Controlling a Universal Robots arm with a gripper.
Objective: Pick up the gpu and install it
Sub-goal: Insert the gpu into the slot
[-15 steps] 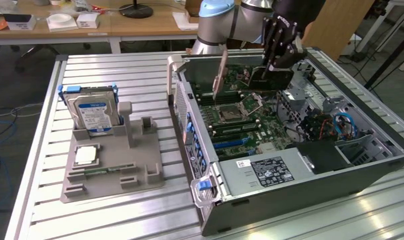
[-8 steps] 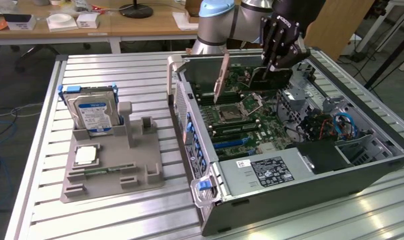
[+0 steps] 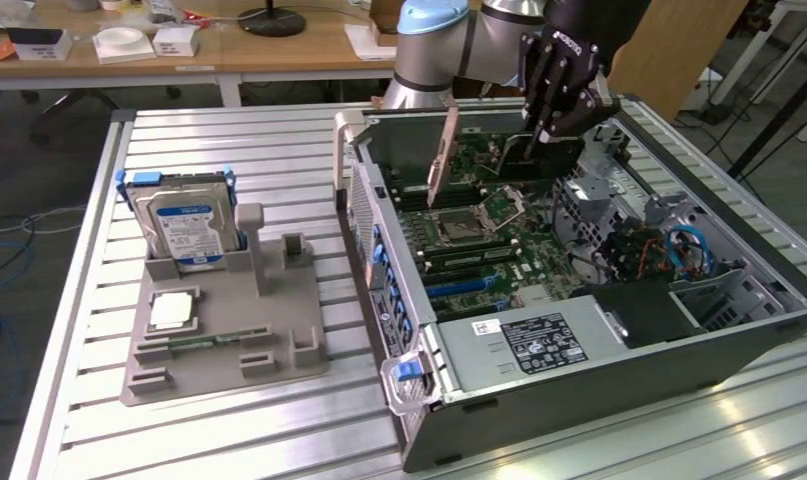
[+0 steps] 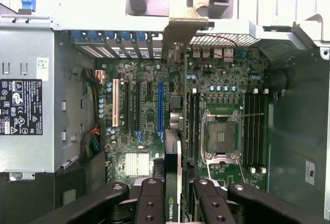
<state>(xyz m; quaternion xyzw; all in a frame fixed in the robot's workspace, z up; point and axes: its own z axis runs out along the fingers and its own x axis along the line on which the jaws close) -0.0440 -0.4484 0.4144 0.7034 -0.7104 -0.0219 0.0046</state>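
The gpu is a thin dark card seen edge-on, with its silver bracket held up clear of the rear wall of the open computer case. It stands upright over the motherboard. My gripper is shut on the card's inner end, one black finger on each side of it. From the exterior view the gpu's bracket shows as a narrow upright plate, and the gripper reaches down into the case from above. Whether the card's edge sits in a slot is hidden.
To the exterior view's left, a grey fixture carries a blue-labelled hard drive, a processor and a green memory stick. Inside the case are the power supply, an empty processor socket and cables.
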